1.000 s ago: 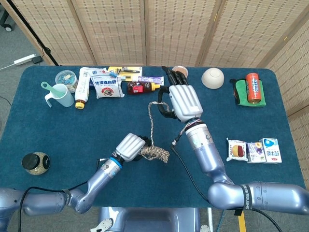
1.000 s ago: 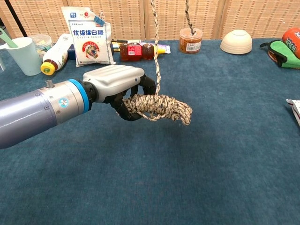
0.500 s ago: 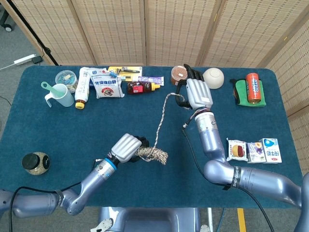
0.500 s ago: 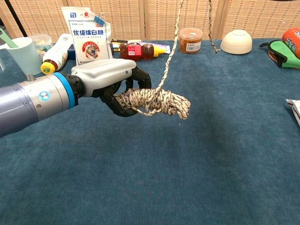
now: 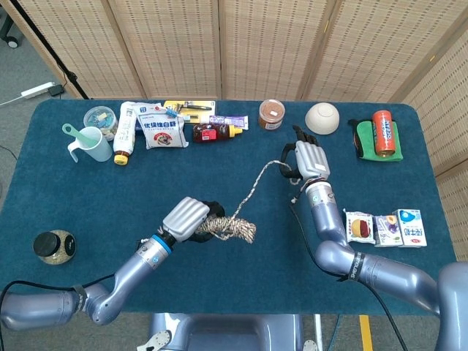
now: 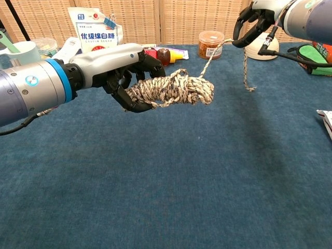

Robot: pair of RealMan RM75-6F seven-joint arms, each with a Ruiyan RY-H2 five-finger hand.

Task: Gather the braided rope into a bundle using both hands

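- I have the left hand [image 6: 122, 72] wrapped round one end of the rope bundle [image 6: 171, 89], fingers curled underneath and clamped on it, so the wound part stays put while the rest gets fed in.
- The bundle is carried above the table [image 6: 181, 181], not resting on it; I judge that from the chest view, where it sticks out sideways from the hand with cloth visible well below.
- My right hand [image 5: 310, 159] is off toward the far right side of the table, near the white bowl [image 5: 322, 118], with its fingers closed on the loose rope strand [image 5: 256, 184]; the chest view shows the fingers hooked round it and a short tail hanging below.
- Keeping the two hands well apart pulls the strand into a fairly straight line between them, which I reckon is what lets a fresh turn be laid neatly.
- The rope is a speckled braid, cream flecked with dark, and looks soft and pliable.
- Most of it is already coiled into a fat, tight sausage of turns lying side by side; only the one strand to the right hand and its frayed-looking tail remain loose.
- So I'd put the job as largely done, with the last stretch still to gather.
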